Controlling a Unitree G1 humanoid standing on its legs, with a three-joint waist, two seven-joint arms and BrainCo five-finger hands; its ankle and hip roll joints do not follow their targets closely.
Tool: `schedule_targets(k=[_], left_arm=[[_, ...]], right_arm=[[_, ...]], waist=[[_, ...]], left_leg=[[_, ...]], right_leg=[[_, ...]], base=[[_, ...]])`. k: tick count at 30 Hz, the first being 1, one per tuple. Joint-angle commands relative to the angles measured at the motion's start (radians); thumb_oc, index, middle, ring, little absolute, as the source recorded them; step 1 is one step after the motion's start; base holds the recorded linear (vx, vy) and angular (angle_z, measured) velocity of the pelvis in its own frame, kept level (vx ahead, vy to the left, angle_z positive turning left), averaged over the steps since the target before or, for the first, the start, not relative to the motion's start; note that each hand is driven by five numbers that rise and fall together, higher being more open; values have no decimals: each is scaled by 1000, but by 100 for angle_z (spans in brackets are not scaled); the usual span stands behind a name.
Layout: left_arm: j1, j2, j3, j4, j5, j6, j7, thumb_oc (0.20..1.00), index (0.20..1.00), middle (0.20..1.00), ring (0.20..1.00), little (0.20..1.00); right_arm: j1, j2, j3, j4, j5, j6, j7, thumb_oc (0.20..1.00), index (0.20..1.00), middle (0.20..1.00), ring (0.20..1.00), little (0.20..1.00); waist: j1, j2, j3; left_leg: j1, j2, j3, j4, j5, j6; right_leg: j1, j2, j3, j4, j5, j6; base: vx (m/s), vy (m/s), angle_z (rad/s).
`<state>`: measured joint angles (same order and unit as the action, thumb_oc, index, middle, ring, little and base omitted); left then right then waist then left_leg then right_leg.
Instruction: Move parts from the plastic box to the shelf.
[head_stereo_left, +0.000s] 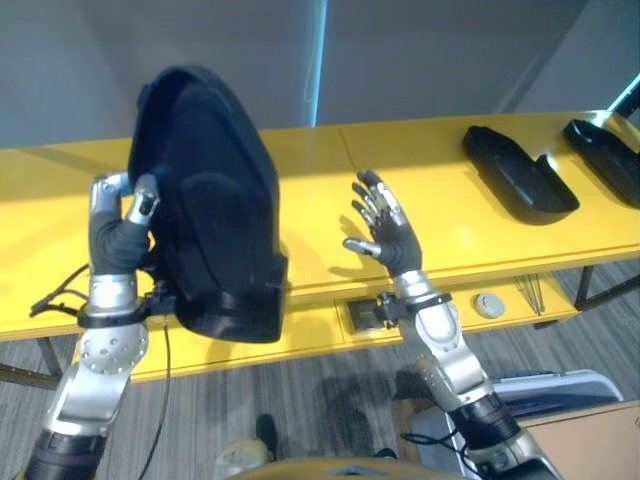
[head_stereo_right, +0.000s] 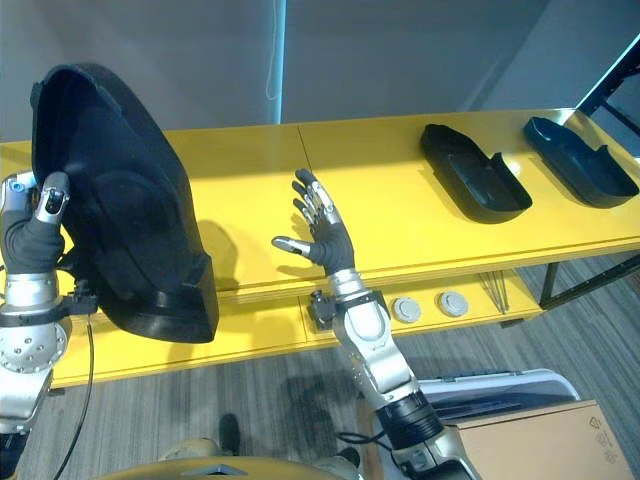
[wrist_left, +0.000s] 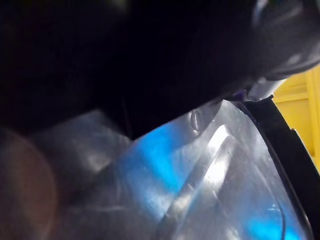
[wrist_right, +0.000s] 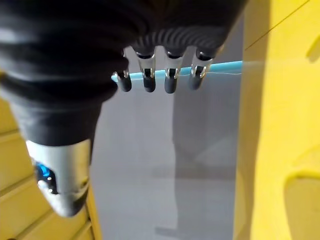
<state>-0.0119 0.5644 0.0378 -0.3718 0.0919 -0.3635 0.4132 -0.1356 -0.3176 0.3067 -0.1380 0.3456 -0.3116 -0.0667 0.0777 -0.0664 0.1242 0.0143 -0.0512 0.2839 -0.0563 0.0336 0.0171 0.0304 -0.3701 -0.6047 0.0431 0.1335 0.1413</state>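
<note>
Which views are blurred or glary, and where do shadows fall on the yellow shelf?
Left wrist view: mostly dark, soft-focus, with blue-white glare on a shiny surface. Right wrist view: the right robot hand is blurred at close range. Left eye view: the large black part held by the left robot hand and the right robot hand both cast soft shadows on the yellow shelf, with a bright sheen around them.

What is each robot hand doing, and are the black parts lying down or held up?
left hand: curled round the edge of the big black part, holding it.
big black part: held upright above the yellow shelf's front edge.
right hand: open, fingers spread, holding nothing.
two black parts: lying flat on the yellow shelf.
</note>
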Motion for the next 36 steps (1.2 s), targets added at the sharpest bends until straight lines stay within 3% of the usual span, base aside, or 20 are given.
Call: schedule_targets(k=[1,2,3,4,5,10,14,17,20,22,25,27,36], left_arm=[[-158,3,-20,57,25,-12,24,200,200,200,200,200],[-189,-2,-41,86,20,-8,24,200,200,200,200,200],[-241,-23,-56,148,6,8,44,200,200,200,200,200],[-243,-23,-58,150,6,7,44,200,200,200,200,200],[-292,-35,-52,218,2,31,79,200,200,200,200,200],[-390,-39,-26,380,-1,83,164,200,200,200,200,200],[-486,1,-32,511,-35,98,172,200,200,200,200,200],[-580,79,-42,638,-69,112,180,200,200,200,200,200],[-745,203,-115,855,-139,120,147,200,200,200,200,200],[-936,282,-239,1109,-232,137,59,200,200,200,200,200],[-994,307,-287,1192,-263,138,1,200,200,200,200,200],[-1093,346,-365,1347,-293,169,-68,200,200,200,200,200],[-1126,385,-391,1511,-222,225,-119,200,200,200,200,200]], right_arm=[[28,-53,-59,-81,-27,-32,16,1000,1000,1000,1000,1000],[64,-60,-80,-89,-30,-39,18,1000,1000,1000,1000,1000],[128,-67,-124,-107,-30,-47,14,1000,1000,1000,1000,1000],[129,-68,-125,-108,-30,-47,14,1000,1000,1000,1000,1000],[175,-64,-147,-120,-21,-50,19,1000,1000,1000,1000,1000],[243,-77,-138,-130,41,-44,73,1000,1000,1000,1000,1000],[279,-119,-128,-157,50,-34,125,1000,1000,1000,1000,1000],[291,-134,-115,-153,53,-34,144,1000,1000,1000,1000,1000],[281,-152,-77,-144,60,-34,159,1000,1000,1000,1000,1000],[244,-181,-40,-139,60,-36,163,1000,1000,1000,1000,1000],[227,-185,-34,-133,62,-36,167,1000,1000,1000,1000,1000],[195,-186,-16,-109,55,-35,166,1000,1000,1000,1000,1000],[153,-189,-6,-90,57,-31,161,1000,1000,1000,1000,1000]], waist=[[-75,49,8],[-90,52,8],[-132,55,-2],[-132,55,-3],[-156,42,-13],[-197,42,-28],[-234,51,-14],[-265,64,0],[-297,79,22],[-316,91,49],[-316,91,62],[-313,99,82],[-301,101,113]], left_leg=[[58,85,-117,29,-140,-47],[56,79,-144,13,-124,-42],[58,69,-189,-22,-104,-36],[55,69,-189,-24,-99,-36],[45,53,-205,-31,-95,-36],[31,51,-196,-31,-89,-48],[31,56,-176,-31,-82,-56],[5,63,-147,-31,-75,-63],[-41,73,-117,-31,-60,-69],[-75,79,-107,-31,-44,-74],[-88,81,-103,-31,-37,-76],[-112,85,-100,-31,-25,-80],[-114,99,-91,-31,-19,-92]], right_leg=[[-77,140,375,-11,-99,43],[-78,180,426,17,-128,31],[-82,257,516,27,-167,8],[-85,257,515,25,-162,7],[-65,288,556,-25,-167,-17],[-46,299,569,-72,-148,-24],[-51,306,582,-81,-144,-26],[-80,310,595,-109,-120,-22],[-137,322,617,-118,-94,-20],[-174,330,629,-119,-82,-17],[-188,333,632,-120,-76,-15],[-212,337,632,-126,-68,-12],[-217,346,627,-130,-78,-16]], base=[[50,137,107],[81,127,99],[49,73,36],[51,20,68],[6,-18,96],[32,-61,41],[38,-36,-12],[-41,-23,-20],[-38,-37,-28],[-25,-42,-41],[8,-27,-14],[43,-49,-22],[42,-35,-4]])
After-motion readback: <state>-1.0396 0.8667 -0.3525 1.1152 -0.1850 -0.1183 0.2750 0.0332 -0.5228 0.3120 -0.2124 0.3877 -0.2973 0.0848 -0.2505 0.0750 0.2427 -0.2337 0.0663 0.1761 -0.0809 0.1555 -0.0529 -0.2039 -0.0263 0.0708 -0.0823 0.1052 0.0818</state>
